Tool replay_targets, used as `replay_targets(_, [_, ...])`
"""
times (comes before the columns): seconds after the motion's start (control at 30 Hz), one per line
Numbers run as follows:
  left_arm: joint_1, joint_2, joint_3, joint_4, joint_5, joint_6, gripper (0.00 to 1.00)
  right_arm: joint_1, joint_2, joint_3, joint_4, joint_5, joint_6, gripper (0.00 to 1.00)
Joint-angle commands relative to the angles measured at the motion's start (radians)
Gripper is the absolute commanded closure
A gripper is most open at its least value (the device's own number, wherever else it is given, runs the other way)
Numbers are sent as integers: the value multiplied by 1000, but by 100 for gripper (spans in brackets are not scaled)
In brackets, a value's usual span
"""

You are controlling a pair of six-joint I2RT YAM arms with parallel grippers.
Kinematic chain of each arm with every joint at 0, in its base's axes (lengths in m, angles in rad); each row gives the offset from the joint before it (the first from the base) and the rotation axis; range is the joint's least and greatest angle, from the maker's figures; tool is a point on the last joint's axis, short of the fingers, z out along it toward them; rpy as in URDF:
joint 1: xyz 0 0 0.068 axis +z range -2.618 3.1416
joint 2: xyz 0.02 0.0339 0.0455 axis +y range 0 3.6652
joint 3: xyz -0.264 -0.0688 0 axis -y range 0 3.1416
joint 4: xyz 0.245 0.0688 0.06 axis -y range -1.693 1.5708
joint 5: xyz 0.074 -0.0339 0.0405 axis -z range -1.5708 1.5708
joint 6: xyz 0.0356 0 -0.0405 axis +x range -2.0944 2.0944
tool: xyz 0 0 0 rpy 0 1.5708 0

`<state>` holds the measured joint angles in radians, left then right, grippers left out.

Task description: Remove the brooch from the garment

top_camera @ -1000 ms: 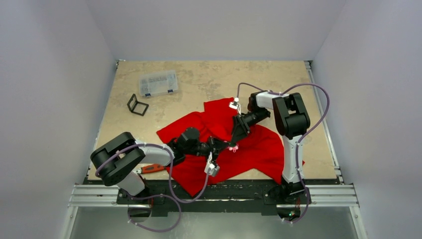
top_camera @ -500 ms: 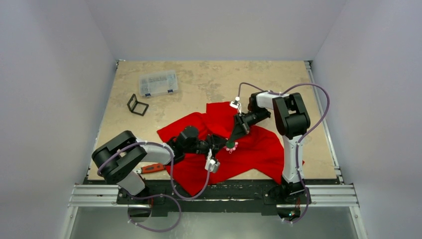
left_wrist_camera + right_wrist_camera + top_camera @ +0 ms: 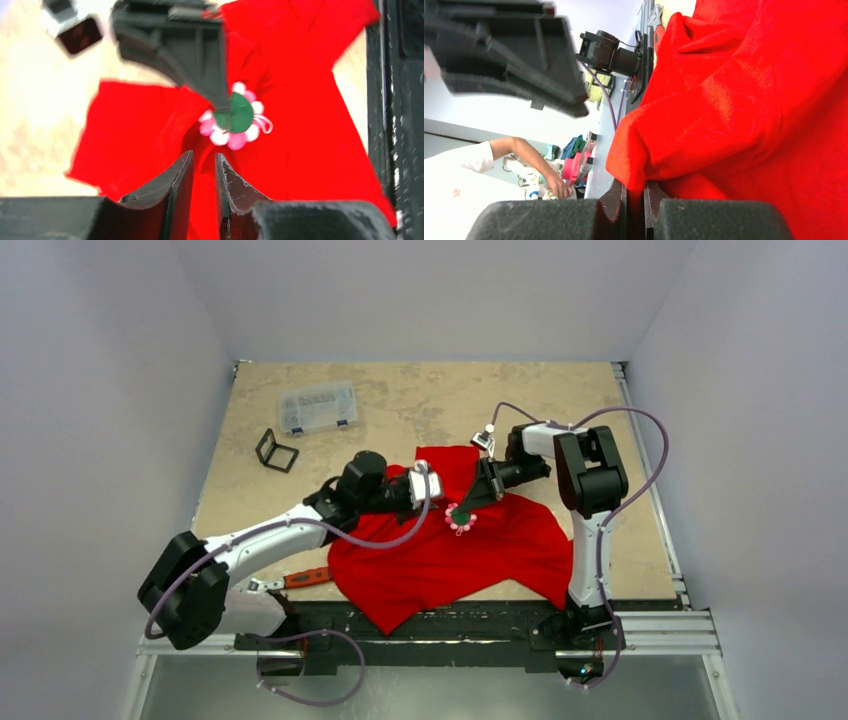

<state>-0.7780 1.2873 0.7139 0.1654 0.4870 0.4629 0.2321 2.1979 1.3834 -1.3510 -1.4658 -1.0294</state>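
Garment beside brooch now gripped by right end effector [image 3: 462,511].

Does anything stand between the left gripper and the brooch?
The right gripper's fingers lie between the left gripper and the brooch; only the garment spreads beneath. The right gripper holds the garment beside the brooch.

A robotics lab test cell: a left arm [image 3: 270,538] and a right arm [image 3: 592,502] are standing bolted to an aluminium rail [image 3: 450,632] at the near edge of a tan tabletop [image 3: 400,400]. Plain pale walls [image 3: 430,290] are closing in three sides. Purple cables [image 3: 645,445] are looping off the arms. Beyond the cell, in the right wrist view, a person in a white short-sleeved top [image 3: 459,172] is reaching towards a clutter of coloured items [image 3: 574,160].
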Motion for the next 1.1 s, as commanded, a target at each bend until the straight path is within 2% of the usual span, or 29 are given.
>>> replay_targets(0.0, [130,84,90,-105,35,-555,79,0,-43,21,-21,-70,11,100])
replay_targets(0.13, [184,124,100,-11,87,-701,75,-1,-32,48,-21,-66,50,100])
replay_targets(0.27, [198,130,141,-42,95,-715,67,-3,-9,79,-19,-49,135,100])
replay_targets(0.33, [198,118,155,-88,81,-690,63,-6,-3,93,36,-26,248,100])
replay_targets(0.43, [203,99,169,-142,64,-668,61,-6,-61,30,328,77,642,100])
replay_targets(0.5, [211,87,179,-201,53,-655,60,-9,-177,-82,644,195,941,100])
replay_targets(0.57, [227,69,172,-210,65,-654,60,-12,-314,-195,911,288,1111,100])
replay_targets(0.7, [241,-9,112,-150,49,-623,57,-11,-410,-275,1022,315,1062,100])
replay_targets(0.83, [243,-54,73,-121,272,-476,49,-7,-524,-399,1254,360,1107,100])
replay_targets(0.93, [240,-50,64,-117,360,-381,47,5,-555,-448,1373,355,1149,100])
replay_targets(1.0, [236,-9,89,-129,420,-303,56,9,-559,-468,1441,347,1191,100])
replay_targets(1.07, [226,24,78,-35,366,-307,67,13,-563,-484,1485,341,1216,100])
